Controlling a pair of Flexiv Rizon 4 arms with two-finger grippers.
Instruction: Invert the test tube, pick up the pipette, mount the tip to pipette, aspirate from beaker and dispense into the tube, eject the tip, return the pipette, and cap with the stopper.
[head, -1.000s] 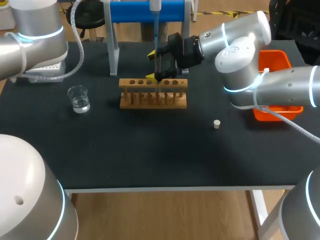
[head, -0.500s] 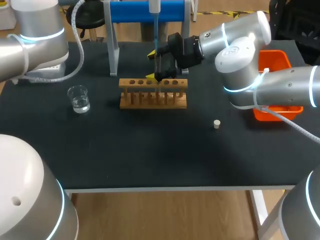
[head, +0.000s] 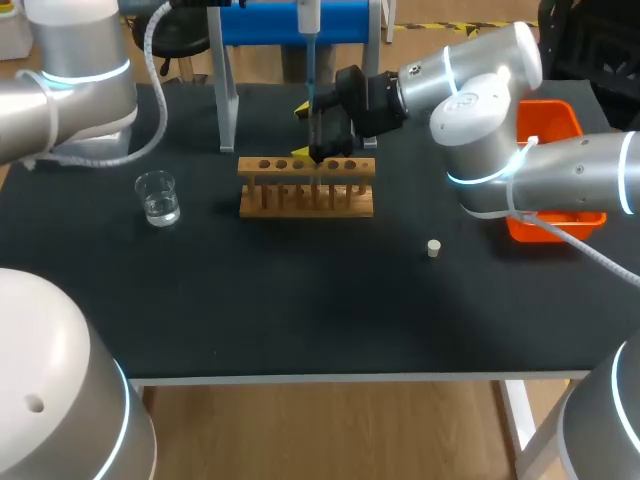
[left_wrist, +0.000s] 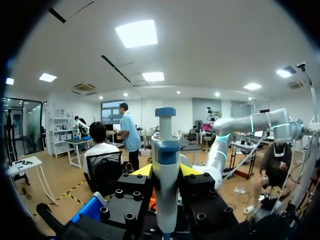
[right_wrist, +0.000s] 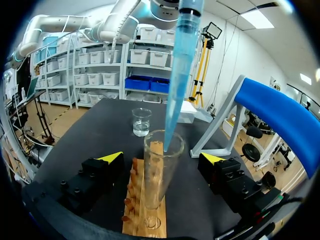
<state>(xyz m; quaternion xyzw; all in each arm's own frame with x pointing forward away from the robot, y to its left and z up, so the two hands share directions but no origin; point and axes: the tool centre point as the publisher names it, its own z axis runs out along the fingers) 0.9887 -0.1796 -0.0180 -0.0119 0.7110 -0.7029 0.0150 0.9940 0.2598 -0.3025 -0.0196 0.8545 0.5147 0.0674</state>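
While the left jaws clamp the pipette (left_wrist: 165, 175) upright above the test tube (right_wrist: 160, 180), the right jaws straddle it, open.

Black table, pale wood, touches of blue and yellow.
The table (head: 300, 300) is matt black and the rack (head: 306, 188) light tan wood. The beaker (head: 157, 196) and test tube (right_wrist: 158, 175) are clear glass, the stopper (head: 433, 248) cream, and the bin (head: 548, 120) at the table's right edge orange. The pipette (left_wrist: 165, 190) is white with blue bands, its tip (right_wrist: 177, 75) translucent blue. The right gripper (right_wrist: 161, 157) is black, tipped yellow.
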